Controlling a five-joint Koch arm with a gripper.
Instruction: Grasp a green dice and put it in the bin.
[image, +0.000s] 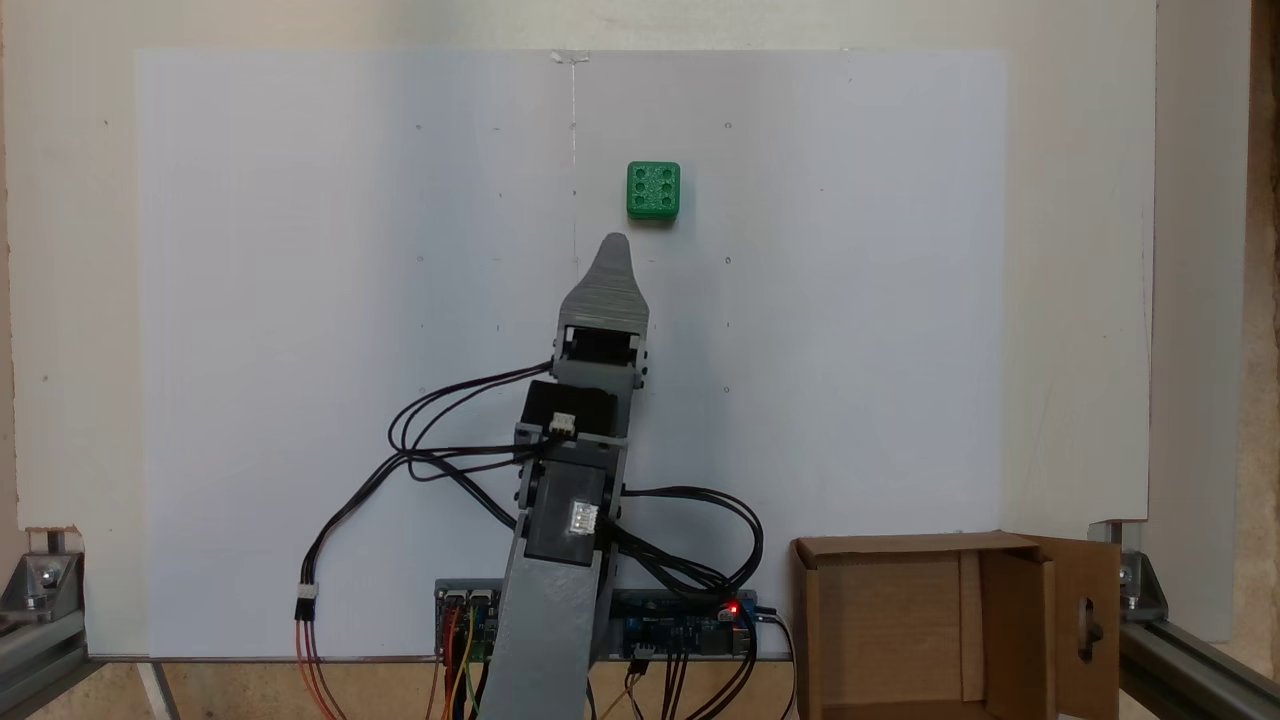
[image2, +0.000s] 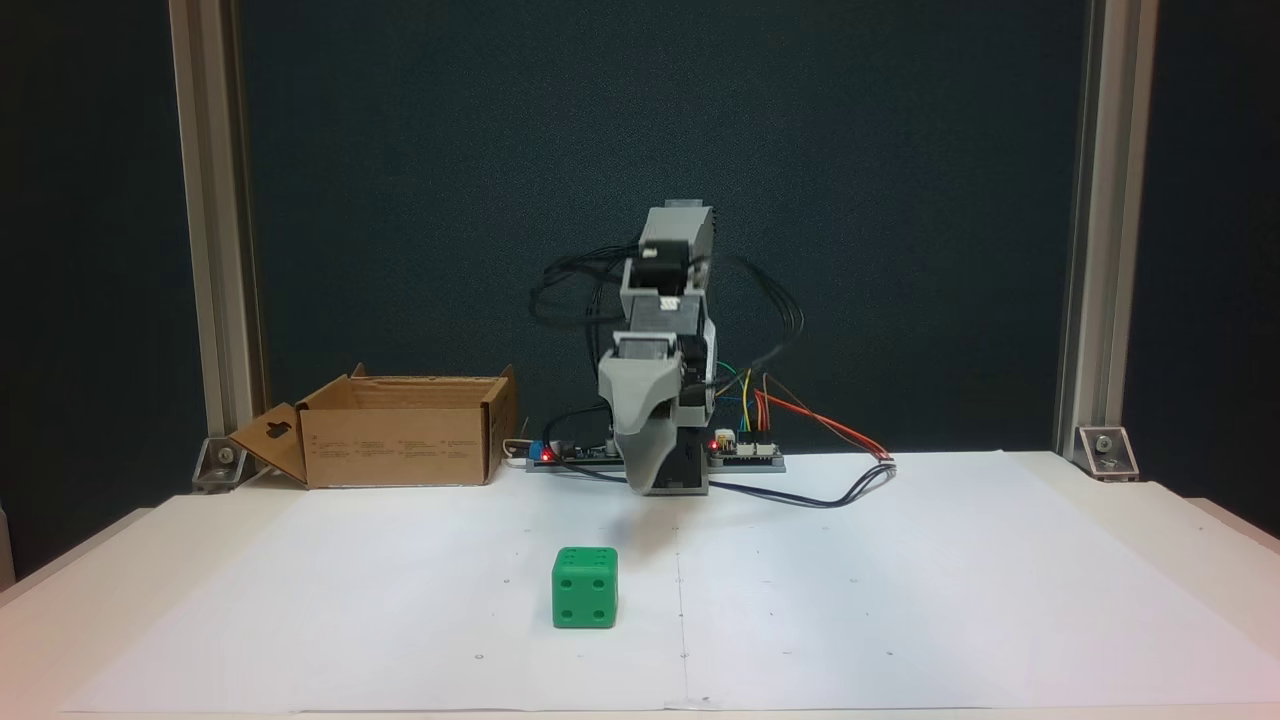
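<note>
Both fixed views show one dice (image: 653, 190) on the white surface (image: 300, 300), apart from the jaws (image: 614, 243), and one bin (image: 950, 630) beside the arm's base. One fixed view shows six pips on top, the other four on the side (image2: 584, 588). Whether the jaws are apart I cannot tell.

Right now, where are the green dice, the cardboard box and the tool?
green dice (image: 653, 188): a fixed view, its six-pip top face.
cardboard box (image2: 398, 445): a fixed view, its front wall.
tool (image: 614, 243): a fixed view, the tip of its grey jaw.
</note>
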